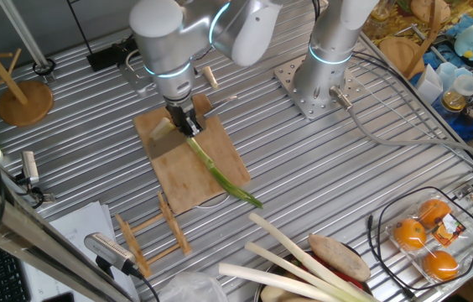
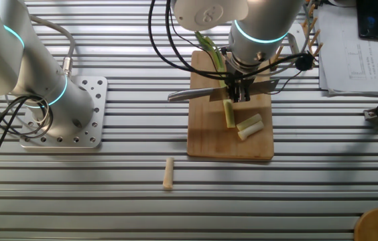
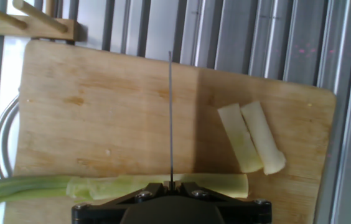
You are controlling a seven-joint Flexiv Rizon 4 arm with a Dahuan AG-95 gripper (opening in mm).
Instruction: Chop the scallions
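I am looking down the hand view first: the knife (image 3: 170, 118) is showing edge-on as a thin dark line running up from the gripper (image 3: 170, 186), and the gripper is clamped tight on the knife's blade, jaws closed around it. Directly under the blade, the scallion stalk (image 3: 132, 185) is lying across the near edge of the wooden cutting board (image 3: 119, 112), pale at its cut end and trailing off the board's left edge as it greens. Just right of the blade, two cut scallion pieces (image 3: 253, 138) are resting side by side on the board, touching each other, tilted slightly.

From the other fixed view I am seeing the knife held flat-on, handle pointing left over the board's edge. Off the board, toward the camera in that view, a short pale wooden peg (image 2: 168, 173) is lying on the ridged metal table (image 2: 108, 201).

In one fixed view, the stalk's dark green leaf end is hanging past the board's corner. Farther from the board, thick cream leek-like stalks (image 1: 304, 264) are lying near a bag of oranges (image 1: 425, 235).
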